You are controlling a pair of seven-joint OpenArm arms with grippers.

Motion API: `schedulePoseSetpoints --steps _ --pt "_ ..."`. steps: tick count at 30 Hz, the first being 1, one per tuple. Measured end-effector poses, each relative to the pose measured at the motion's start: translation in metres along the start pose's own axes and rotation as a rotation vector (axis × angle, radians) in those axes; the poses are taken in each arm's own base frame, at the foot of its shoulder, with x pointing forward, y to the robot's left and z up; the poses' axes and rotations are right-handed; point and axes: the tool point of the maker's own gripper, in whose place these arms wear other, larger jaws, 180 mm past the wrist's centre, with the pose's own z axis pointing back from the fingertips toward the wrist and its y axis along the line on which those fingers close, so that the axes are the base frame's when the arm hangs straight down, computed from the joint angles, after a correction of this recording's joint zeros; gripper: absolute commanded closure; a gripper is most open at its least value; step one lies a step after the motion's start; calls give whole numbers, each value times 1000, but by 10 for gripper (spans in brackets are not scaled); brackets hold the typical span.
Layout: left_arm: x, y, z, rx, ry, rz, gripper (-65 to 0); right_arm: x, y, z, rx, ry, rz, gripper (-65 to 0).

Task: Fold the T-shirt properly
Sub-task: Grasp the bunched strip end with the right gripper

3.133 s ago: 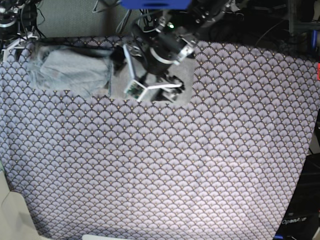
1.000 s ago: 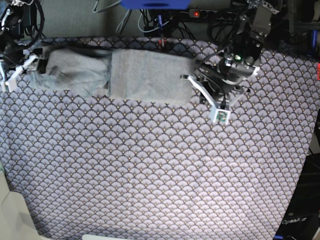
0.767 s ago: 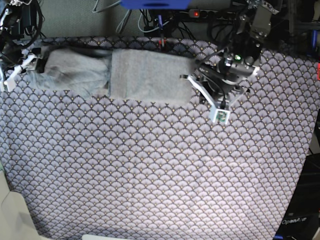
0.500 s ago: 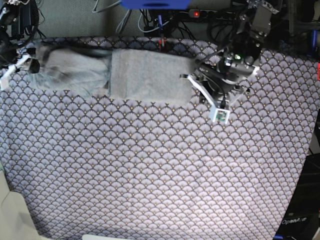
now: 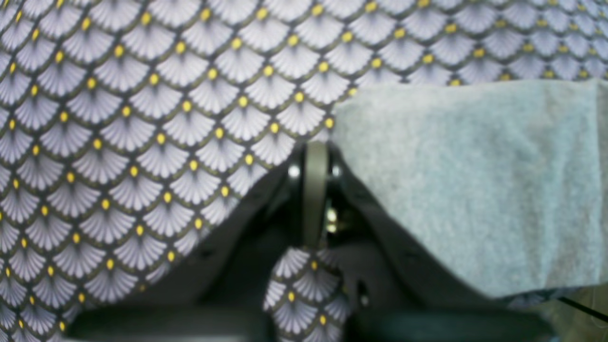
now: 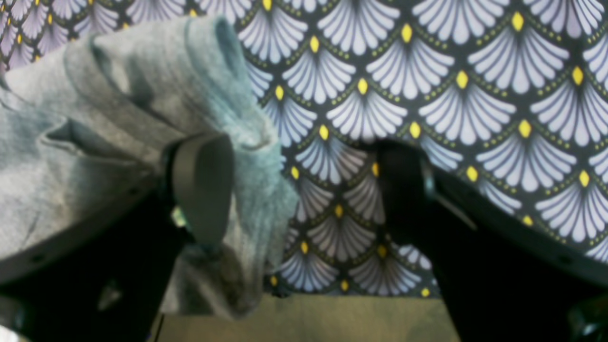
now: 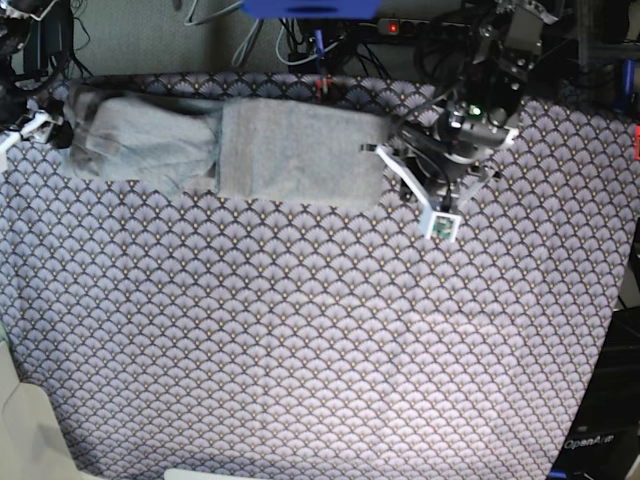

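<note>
A: Base view, reading from its left edge. Right gripper [image 7: 48, 128] sits at the far-left corner of the tablecloth [image 7: 300, 340], at the rumpled end of the T-shirt [image 7: 220, 150]. Arm body mostly cut off by the frame.

B: Jaw state there?

A: Wide apart. Right wrist view: one dark finger [image 6: 202, 183] hovers above the bunched grey knit of the T-shirt [image 6: 118, 118], the other finger stands over bare tablecloth [image 6: 475, 71], apart from the cloth of the shirt. Nothing pinched between them. The shirt end droops past the tablecloth's edge there.

B: And the shirt as a whole?

A: Along the far edge of the tablecloth. Left part creased and heaped; right part a flat, neat rectangular panel, with a fold line between the two. Thin dark trim shows at the far hem.

B: Next to the right?

A: Left gripper [image 7: 390, 165], just off the right end of the flat panel. White bracket with a small green-marked block juts toward the near side.

B: Its state?

A: Closed, fingers pressed together, holding nothing. Left wrist view: the tip of the left gripper [image 5: 314, 161] meets at the corner of the grey T-shirt [image 5: 475, 180], over patterned tablecloth [image 5: 118, 142]. Cannot tell whether it touches the fabric.
</note>
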Motion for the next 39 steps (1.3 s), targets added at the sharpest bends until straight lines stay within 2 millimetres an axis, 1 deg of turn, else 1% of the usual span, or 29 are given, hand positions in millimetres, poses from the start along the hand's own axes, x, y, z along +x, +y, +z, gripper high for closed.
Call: schedulePoseSetpoints --steps 9,17,19,21,24,25,26,28,39 --pt "0 -1 0 -2 1 0 0 0 1 -1 0 5 1 -483" --pt "0 -1 0 -2 -1 2 0 -1 6 -5 6 4 7 -477" --pt "1 -1 0 -3 -3 3 0 0 12 -6 3 17 48 -477" --pt "1 -1 0 -2 -2 3 0 2 28 -9 16 23 89 -477" --pt "3 -3 -1 -5 -6 6 0 -1 56 -10 57 8 118 -477" --pt "2 -3 0 -5 -6 6 0 -6 63 -10 66 17 119 -477" --pt "3 -2 0 -5 -6 5 0 -6 66 -9 68 9 119 -477" --pt "3 -1 0 -2 -6 4 0 -9 70 -7 67 20 130 -477" --pt "3 -1 0 -2 -11 4 0 -6 69 -7 62 13 131 -476"
